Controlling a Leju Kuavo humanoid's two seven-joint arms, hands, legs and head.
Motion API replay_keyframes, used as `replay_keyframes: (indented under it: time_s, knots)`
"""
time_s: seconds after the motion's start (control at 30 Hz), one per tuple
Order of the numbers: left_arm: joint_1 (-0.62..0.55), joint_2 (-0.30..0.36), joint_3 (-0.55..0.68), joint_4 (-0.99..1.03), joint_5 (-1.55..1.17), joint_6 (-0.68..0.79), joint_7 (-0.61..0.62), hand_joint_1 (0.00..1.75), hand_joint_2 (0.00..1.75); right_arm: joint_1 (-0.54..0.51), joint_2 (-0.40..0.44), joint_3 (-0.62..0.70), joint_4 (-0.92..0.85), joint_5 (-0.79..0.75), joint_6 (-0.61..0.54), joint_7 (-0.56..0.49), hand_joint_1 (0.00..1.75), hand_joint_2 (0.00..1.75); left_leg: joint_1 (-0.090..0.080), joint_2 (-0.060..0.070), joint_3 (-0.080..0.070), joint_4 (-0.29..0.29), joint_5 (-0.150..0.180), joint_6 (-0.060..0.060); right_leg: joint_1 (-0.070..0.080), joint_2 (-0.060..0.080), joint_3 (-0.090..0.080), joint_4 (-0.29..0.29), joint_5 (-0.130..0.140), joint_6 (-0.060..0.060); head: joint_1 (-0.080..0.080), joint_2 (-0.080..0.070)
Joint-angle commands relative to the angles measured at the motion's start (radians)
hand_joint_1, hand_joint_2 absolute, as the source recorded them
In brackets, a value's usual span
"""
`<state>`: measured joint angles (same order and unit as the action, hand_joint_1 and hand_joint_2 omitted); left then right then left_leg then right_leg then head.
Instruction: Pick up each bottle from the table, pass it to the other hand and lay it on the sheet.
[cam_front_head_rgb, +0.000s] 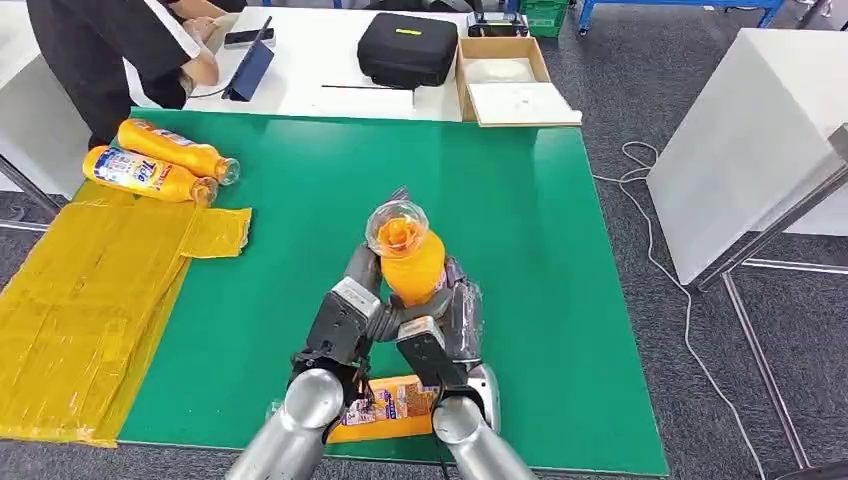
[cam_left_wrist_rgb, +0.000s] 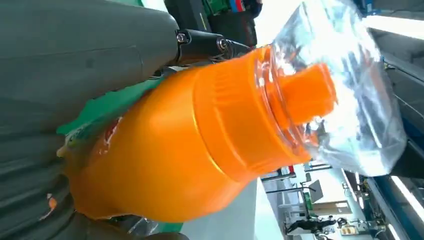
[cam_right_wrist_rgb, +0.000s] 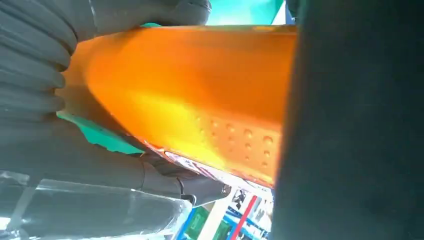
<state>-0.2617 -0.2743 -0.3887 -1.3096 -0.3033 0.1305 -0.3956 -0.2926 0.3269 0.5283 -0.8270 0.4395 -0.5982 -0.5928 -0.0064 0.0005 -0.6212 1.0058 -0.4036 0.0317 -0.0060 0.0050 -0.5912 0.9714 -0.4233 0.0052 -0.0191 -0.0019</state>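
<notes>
An orange bottle (cam_front_head_rgb: 410, 262) with a clear cap over its orange spout stands upright above the middle of the green table (cam_front_head_rgb: 540, 300). My left hand (cam_front_head_rgb: 345, 305) grips it from the left and my right hand (cam_front_head_rgb: 452, 320) from the right, both low on its body. The left wrist view looks along the bottle (cam_left_wrist_rgb: 190, 150) to its cap. In the right wrist view grey fingers (cam_right_wrist_rgb: 35, 55) wrap its body (cam_right_wrist_rgb: 200, 90). Another labelled bottle (cam_front_head_rgb: 385, 405) lies on the table at the near edge, under my arms. Two more bottles (cam_front_head_rgb: 165, 145) (cam_front_head_rgb: 140, 172) lie at the far end of the yellow sheet (cam_front_head_rgb: 80, 300).
A person (cam_front_head_rgb: 120, 40) leans at the white table behind, by a dark tablet (cam_front_head_rgb: 250, 65). A black case (cam_front_head_rgb: 408, 45) and a cardboard box (cam_front_head_rgb: 505, 75) stand there too. A white table (cam_front_head_rgb: 760, 140) stands at the right, with a cable (cam_front_head_rgb: 660, 260) on the floor.
</notes>
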Motion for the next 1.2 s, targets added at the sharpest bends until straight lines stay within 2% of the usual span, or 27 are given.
replay_keyframes:
  time_s: [0.03, 0.33, 0.53, 0.6, 0.63, 0.7, 1.03, 1.07, 1.1, 1.2]
  knots:
    - [-0.038, -0.005, 0.002, 0.065, 0.001, -0.005, 0.004, 0.00, 1.75, -0.049, -0.005, 0.029, 0.088, 0.002, 0.000, 0.008, 1.75, 1.75, 0.000, 0.000, 0.004, 0.000, -0.001, -0.003, 0.000, -0.001, 0.004, 0.000, -0.001, 0.000, 0.000, 0.000]
    - [-0.075, -0.035, 0.005, 0.124, 0.020, -0.048, 0.003, 0.00, 1.75, -0.063, 0.006, 0.054, 0.113, 0.075, -0.082, 0.013, 1.75, 1.75, 0.000, -0.002, 0.003, 0.000, -0.001, -0.003, 0.000, -0.002, 0.004, 0.000, -0.002, 0.000, 0.000, 0.000]
    - [-0.085, -0.038, -0.002, 0.131, 0.019, -0.062, 0.005, 0.00, 1.75, -0.067, 0.006, 0.078, 0.103, 0.110, -0.082, 0.041, 1.75, 1.75, 0.000, -0.001, 0.003, 0.000, -0.001, -0.003, 0.000, -0.001, 0.003, 0.000, -0.001, 0.000, 0.000, 0.000]
    - [-0.088, -0.035, -0.006, 0.130, 0.019, -0.067, 0.003, 0.00, 1.75, -0.070, 0.005, 0.090, 0.115, 0.106, -0.048, 0.040, 1.75, 1.75, 0.000, -0.001, 0.006, 0.001, -0.002, -0.004, 0.000, -0.002, 0.006, 0.001, -0.003, -0.001, 0.000, 0.000]
    - [-0.095, -0.031, -0.012, 0.129, 0.025, -0.074, 0.001, 0.00, 1.75, -0.081, 0.001, 0.108, 0.123, 0.095, 0.024, 0.041, 1.75, 1.75, 0.000, -0.001, 0.002, 0.000, 0.000, -0.002, 0.000, -0.001, 0.002, 0.000, -0.001, 0.000, 0.000, 0.000]
    - [-0.095, -0.028, -0.014, 0.123, 0.033, -0.079, 0.000, 0.00, 1.75, -0.088, -0.005, 0.120, 0.123, 0.095, 0.060, 0.042, 1.75, 1.75, 0.000, -0.001, 0.001, 0.000, 0.000, -0.002, 0.000, -0.001, 0.002, 0.000, -0.001, 0.000, 0.000, 0.000]
    - [-0.089, -0.028, -0.025, 0.122, 0.047, -0.107, 0.008, 0.02, 1.75, -0.096, -0.010, 0.080, 0.148, 0.083, 0.049, 0.015, 1.75, 1.75, 0.000, -0.002, 0.004, 0.000, -0.001, -0.002, 0.000, -0.002, 0.004, 0.000, -0.002, 0.000, 0.000, 0.000]
    - [-0.090, -0.028, -0.023, 0.123, 0.047, -0.107, 0.008, 0.91, 1.75, -0.093, -0.010, 0.075, 0.145, 0.079, 0.047, 0.014, 1.75, 1.75, 0.000, -0.002, 0.005, 0.000, -0.001, -0.003, 0.000, -0.002, 0.005, 0.000, -0.002, 0.000, 0.000, 0.000]
    - [-0.090, -0.028, -0.023, 0.124, 0.047, -0.109, 0.007, 1.71, 1.75, -0.094, -0.011, 0.072, 0.145, 0.079, 0.043, 0.013, 1.75, 1.75, 0.000, -0.002, 0.006, 0.000, -0.002, -0.004, 0.000, -0.003, 0.006, 0.000, -0.002, 0.000, 0.000, 0.000]
    - [-0.094, -0.029, -0.023, 0.126, 0.047, -0.111, 0.004, 1.75, 1.75, -0.098, -0.009, 0.065, 0.145, 0.076, 0.041, 0.012, 1.75, 1.75, 0.000, -0.002, 0.004, 0.000, -0.001, -0.003, 0.000, -0.002, 0.004, 0.000, -0.001, 0.000, 0.000, 0.000]
